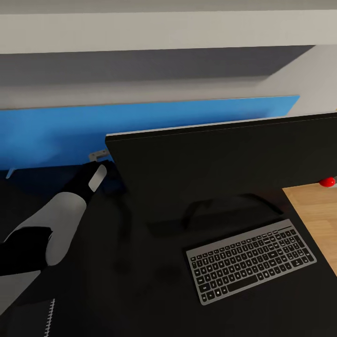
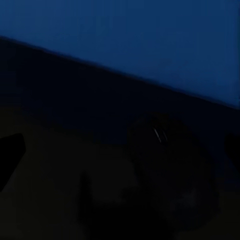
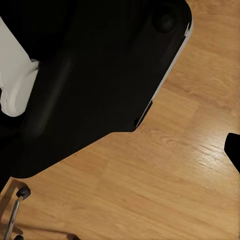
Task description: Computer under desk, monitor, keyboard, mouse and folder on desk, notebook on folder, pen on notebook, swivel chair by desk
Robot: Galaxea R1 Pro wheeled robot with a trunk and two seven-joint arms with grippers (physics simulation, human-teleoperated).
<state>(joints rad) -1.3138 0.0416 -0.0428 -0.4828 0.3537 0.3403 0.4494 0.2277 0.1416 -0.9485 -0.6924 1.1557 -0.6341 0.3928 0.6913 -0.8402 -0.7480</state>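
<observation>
- Head view, nearest edge: the notebook [image 1: 32, 320] lies flat on the desk [image 1: 121, 281] at my lower left, its pale spiral binding just visible, cut off by the frame
- My left arm [image 1: 42, 234] extends from the lower left across the glossy black desk top toward the blue back panel [image 1: 56, 131]
- Keyboard [image 1: 251, 260] sits flat on the desk, front right of centre, turned at a slight angle, just in front of the monitor stand [image 1: 234, 206]
- Light wood floor [image 1: 313, 215] shows past the desk's right edge
- Monitor [image 1: 224, 164] stands upright on the desk, black face toward me, with a red dot [image 1: 327, 181] at its lower right corner
- My left gripper [image 1: 104, 164] is at the monitor's left edge, close to the blue panel; the head camera does not show the claw's spread, so I cannot tell whether it is spread or closed
- Left wrist view: very dark; a dark rounded lump, likely the mouse [image 2: 170, 175], rests on the desk top near the blue panel; claw state cannot be determined here either
- Right wrist view: a dark fingertip [image 3: 233, 150] shows at the frame's edge over wood floor; a chrome chair leg with a castor [image 3: 20, 197] is nearby; I cannot tell the right claw's state
- Grey wall [image 1: 140, 70] and a white shelf [image 1: 168, 30] lie beyond the panel
</observation>
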